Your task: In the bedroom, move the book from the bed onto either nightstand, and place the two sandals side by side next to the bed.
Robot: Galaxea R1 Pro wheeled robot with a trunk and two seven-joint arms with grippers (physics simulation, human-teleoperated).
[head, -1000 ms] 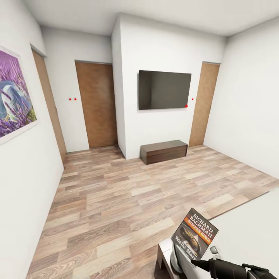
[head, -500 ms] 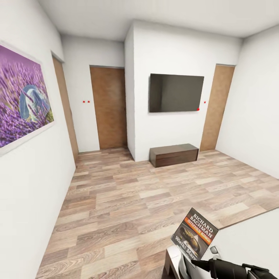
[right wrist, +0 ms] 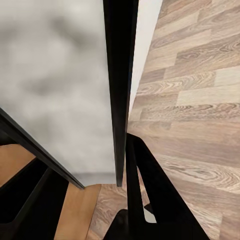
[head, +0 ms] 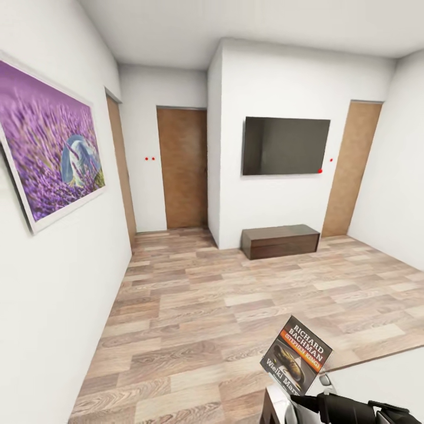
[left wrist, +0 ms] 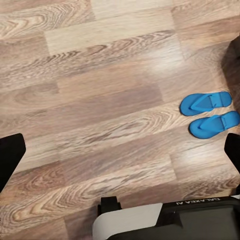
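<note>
The right gripper (head: 306,400) is closed on the lower edge of the book (head: 297,355), holding it upright with the cover facing the head camera, at the near right of the scene. In the right wrist view the book (right wrist: 120,90) is seen edge-on as a thick block of blurred pale grey pages between two dark covers, gripped between both fingers, with plank floor on one side. The left gripper (left wrist: 120,155) is spread wide and holds nothing; its dark fingertips (left wrist: 10,157) stand at opposite edges of that view over bare floor.

The two blue sandals (left wrist: 207,114) lie on the floor side by side, nearly touching, soles down, near a dark shadowed edge that may be the bed frame, though I cannot tell.

The corner of the bed (head: 383,377) sits at the near right, just beside the held book. Across the floor, the dark low bench (head: 281,240) stands against the far wall under the black TV (head: 285,146), with a lavender picture (head: 50,147) on the left wall.

The book is thick, with stiff covers; held by one edge it could swing, so a firm pinch close to the spine, and laying it flat on the nightstand, should suit it best.
</note>
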